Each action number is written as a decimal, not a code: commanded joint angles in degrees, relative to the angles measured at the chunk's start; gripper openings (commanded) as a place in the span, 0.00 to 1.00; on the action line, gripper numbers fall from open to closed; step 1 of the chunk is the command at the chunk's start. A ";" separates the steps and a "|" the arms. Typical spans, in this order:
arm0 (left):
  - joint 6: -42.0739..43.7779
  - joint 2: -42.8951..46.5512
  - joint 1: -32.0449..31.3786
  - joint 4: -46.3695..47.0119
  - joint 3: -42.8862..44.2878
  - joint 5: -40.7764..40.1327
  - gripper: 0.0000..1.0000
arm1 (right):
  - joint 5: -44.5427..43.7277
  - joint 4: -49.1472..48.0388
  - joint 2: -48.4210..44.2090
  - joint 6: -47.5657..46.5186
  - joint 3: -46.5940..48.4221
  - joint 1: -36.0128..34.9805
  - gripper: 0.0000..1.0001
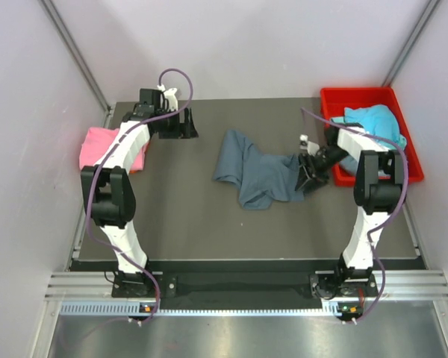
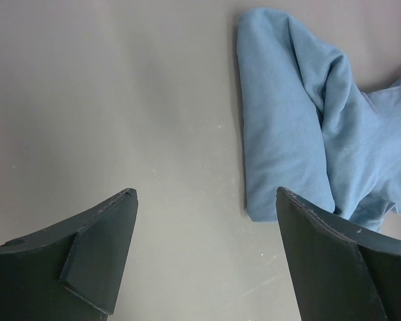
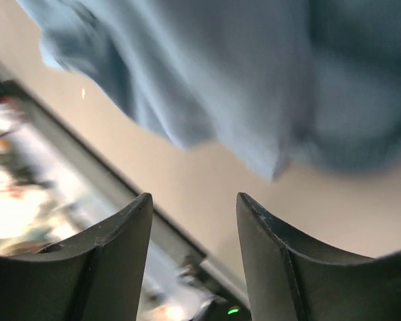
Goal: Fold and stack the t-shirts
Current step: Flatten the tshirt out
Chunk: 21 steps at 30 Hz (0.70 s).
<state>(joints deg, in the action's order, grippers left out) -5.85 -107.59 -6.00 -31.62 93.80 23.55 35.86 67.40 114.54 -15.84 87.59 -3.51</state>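
A slate blue-grey t-shirt [image 1: 260, 175] lies crumpled in the middle of the table. My right gripper [image 1: 306, 177] hovers at its right edge, open. In the right wrist view nothing is between the fingers [image 3: 194, 197], and the blurred shirt [image 3: 220, 67] lies just beyond the tips. My left gripper [image 1: 189, 124] is at the back left, open wide over bare table [image 2: 206, 192], with the shirt's left end [image 2: 294, 120] ahead and to the right. A pink t-shirt [image 1: 108, 149] lies bunched at the left edge. A turquoise t-shirt [image 1: 375, 123] sits in the bin.
A red plastic bin [image 1: 336, 101] stands at the back right corner, close beside my right arm. The grey table [image 1: 187, 209] is walled in by white panels at the left, back and right. A metal rail runs along the near edge.
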 commanded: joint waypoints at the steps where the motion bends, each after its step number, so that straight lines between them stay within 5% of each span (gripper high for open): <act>1: 0.92 -0.78 -0.06 -0.20 2.79 2.02 0.89 | 10.54 1.69 -3.01 0.63 -6.19 5.07 0.54; 12: 3.12 -3.15 -1.38 -1.61 5.78 0.53 0.88 | 12.04 2.57 3.49 -0.86 -3.40 9.05 0.53; 21: 4.53 -3.24 -2.44 -2.31 6.83 -1.93 0.89 | 3.52 0.46 7.89 0.81 -1.02 7.90 0.53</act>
<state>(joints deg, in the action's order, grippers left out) -2.59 -111.15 -8.58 -34.06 97.84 22.65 42.04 69.17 122.89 -15.11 84.58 4.91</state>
